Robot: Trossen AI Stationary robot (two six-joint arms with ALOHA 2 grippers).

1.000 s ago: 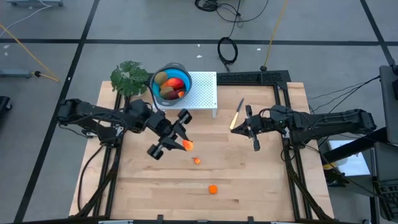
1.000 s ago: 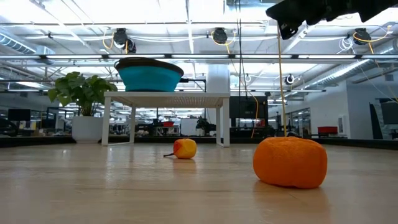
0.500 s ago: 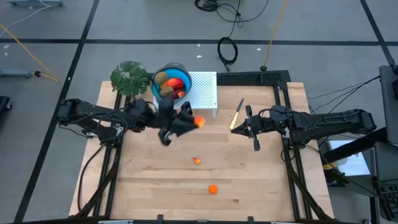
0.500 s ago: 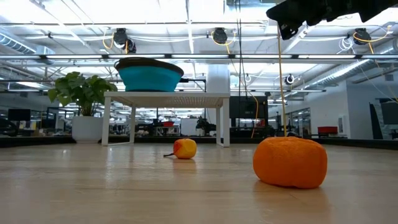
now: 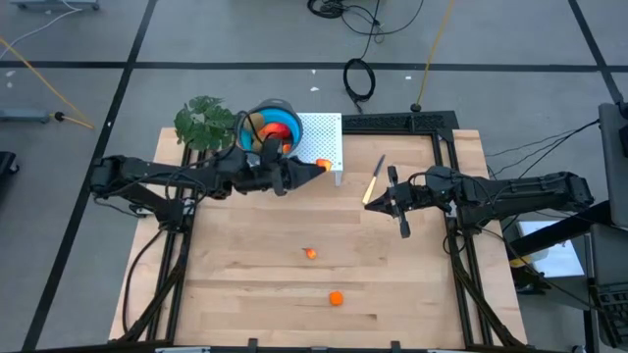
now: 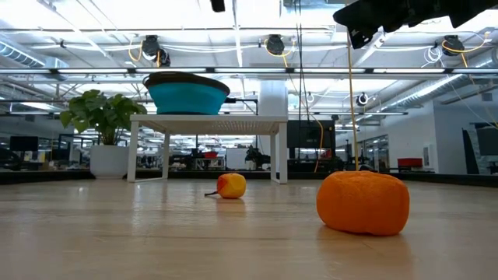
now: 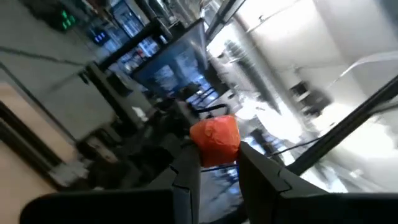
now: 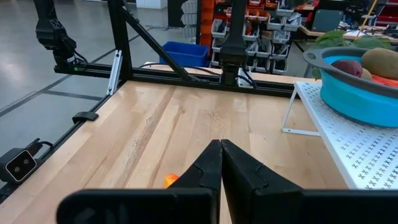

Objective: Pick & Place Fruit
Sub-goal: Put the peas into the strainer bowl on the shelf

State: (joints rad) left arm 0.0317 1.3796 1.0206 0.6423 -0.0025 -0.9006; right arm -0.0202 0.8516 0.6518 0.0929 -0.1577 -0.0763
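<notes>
Left gripper [image 5: 316,166] pinches an orange-red fruit piece [image 5: 322,165] beside our part-filled blue bowl [image 5: 290,119]; two fruits [image 5: 311,254] remain on the table [image 5: 235,284].

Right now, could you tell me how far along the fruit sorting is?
Several fruits already sit in the blue bowl on the white stand. The left gripper holds a small orange-red piece between its fingers, raised beside the bowl, not yet dropped. Two pieces remain on the table: a small yellow-red fruit and an orange ball. The right gripper waits shut, near the knife.
</notes>
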